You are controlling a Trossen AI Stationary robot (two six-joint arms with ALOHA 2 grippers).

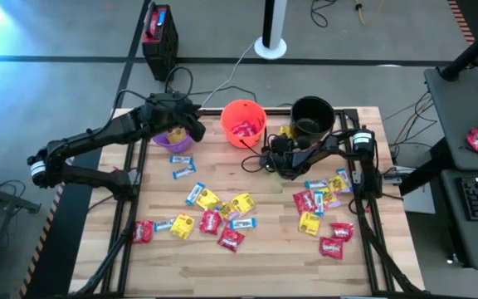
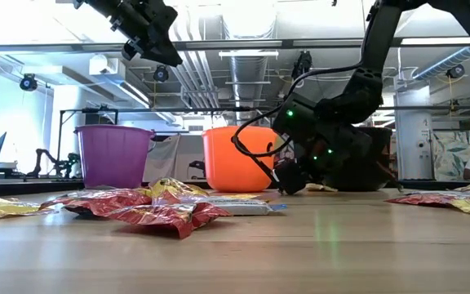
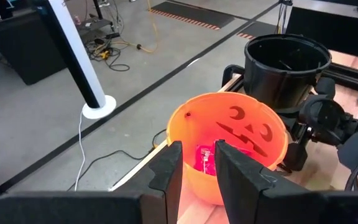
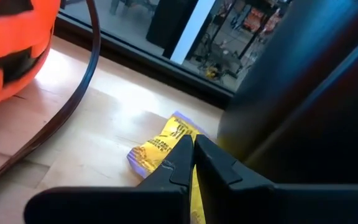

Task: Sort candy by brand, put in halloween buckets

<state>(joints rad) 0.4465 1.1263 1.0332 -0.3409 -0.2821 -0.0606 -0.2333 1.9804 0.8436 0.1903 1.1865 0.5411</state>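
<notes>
Three buckets stand along the table's far side: purple, orange and black. Red packets lie inside the orange bucket. My left gripper hovers nearly shut above the purple bucket, high over the table. My right gripper is low at the table between the orange and black buckets, shut and empty over a yellow candy packet. Loose red, yellow and blue-and-white candy lies flat across the table's middle and right. My right gripper has its two shut fingertips over the yellow packet, at the packet's edge nearest me. The fingers slant down toward the table's far edge. The packet lies flat on the wood beside the black bucket's wall.
The orange bucket's thin black handle droops onto the table close to my right gripper. Cables and a white post base sit on the floor beyond the far edge. The near strip of the table holds no candy.
</notes>
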